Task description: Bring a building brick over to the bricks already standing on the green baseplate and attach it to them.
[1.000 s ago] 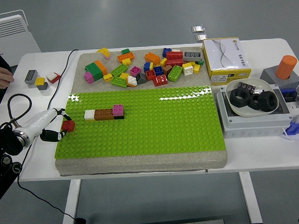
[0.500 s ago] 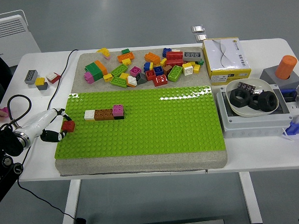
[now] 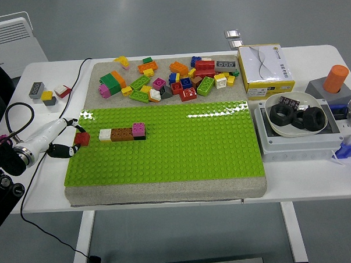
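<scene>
Small red plastic building brick (image 3: 81,138) sits pinched at the fingertips of the left hand (image 3: 60,142) over the left edge of the green studded baseplate (image 3: 164,146), just beside the white end of the low white-brown-pink brick row (image 3: 122,133) (right hand not in frame). To seat it well, I judge it should line up square with the row and press straight down. Baseplate lies open to the right; the loose multicoloured brick pile (image 3: 170,78) sits well apart behind.
</scene>
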Controlling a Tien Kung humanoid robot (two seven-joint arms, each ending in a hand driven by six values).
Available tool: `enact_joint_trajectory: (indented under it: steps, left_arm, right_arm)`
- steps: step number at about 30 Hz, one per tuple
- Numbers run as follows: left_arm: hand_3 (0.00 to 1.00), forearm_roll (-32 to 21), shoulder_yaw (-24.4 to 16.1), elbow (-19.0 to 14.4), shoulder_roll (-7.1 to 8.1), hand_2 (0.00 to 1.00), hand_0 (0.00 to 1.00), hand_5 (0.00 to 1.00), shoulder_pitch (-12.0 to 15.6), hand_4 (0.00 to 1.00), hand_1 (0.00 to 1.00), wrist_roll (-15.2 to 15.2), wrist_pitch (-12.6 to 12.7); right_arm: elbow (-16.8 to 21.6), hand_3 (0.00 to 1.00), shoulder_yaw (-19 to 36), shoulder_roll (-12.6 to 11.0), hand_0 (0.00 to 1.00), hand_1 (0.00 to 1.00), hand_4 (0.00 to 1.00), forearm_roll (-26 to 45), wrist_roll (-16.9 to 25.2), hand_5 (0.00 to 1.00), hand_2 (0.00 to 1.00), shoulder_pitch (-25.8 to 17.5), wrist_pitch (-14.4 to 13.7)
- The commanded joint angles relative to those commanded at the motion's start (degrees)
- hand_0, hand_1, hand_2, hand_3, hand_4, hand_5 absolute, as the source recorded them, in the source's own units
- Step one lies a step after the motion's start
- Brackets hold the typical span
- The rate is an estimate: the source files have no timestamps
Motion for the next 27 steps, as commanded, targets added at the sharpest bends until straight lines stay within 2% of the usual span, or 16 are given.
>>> enact_joint_trajectory:
  steps: [4, 10, 14, 20, 27]
  left_arm:
    - [0.49, -0.68, -0.4, 0.45, -2.21, 0.927, 0.958, 0.002, -1.41, 0.619, 0.951, 0.65, -0.8]
    - [0.486, 0.22, -2.2, 1.63, -6.9, 0.925, 0.958, 0.002, -3.0, 0.628, 0.949, 1.55, -1.51]
    - [0.486, 1.36, -3.22, 1.47, -9.49, 0.925, 0.958, 0.002, -3.37, 0.628, 0.949, 2.06, -1.92]
    - [0.487, 2.16, -2.69, 2.26, -12.31, 0.924, 0.957, 0.002, -4.43, 0.635, 0.948, 2.39, -2.1]
    - [0.487, 3.07, -1.99, 4.38, -14.52, 0.925, 0.957, 0.002, -5.33, 0.634, 0.948, 2.43, -2.15]
  right_arm:
    - [0.0, 0.842, 0.22, -0.08, 0.521, 0.565, 0.937, -0.24, -0.02, 0.998, 0.754, 0.03, 0.04]
    - [0.0, 0.843, 0.53, -0.12, 0.521, 0.565, 0.937, -0.74, -0.03, 0.998, 0.754, 0.08, 0.11]
    - [0.0, 0.843, 0.58, -0.16, 0.521, 0.565, 0.937, -0.77, -0.03, 0.998, 0.754, 0.1, 0.13]
    - [0.0, 0.841, 0.66, -0.19, 0.521, 0.562, 0.937, -1.0, -0.06, 0.998, 0.754, 0.16, 0.15]
    - [0.0, 0.841, 0.93, -0.23, 0.521, 0.564, 0.937, -1.49, -0.08, 0.998, 0.754, 0.19, 0.21]
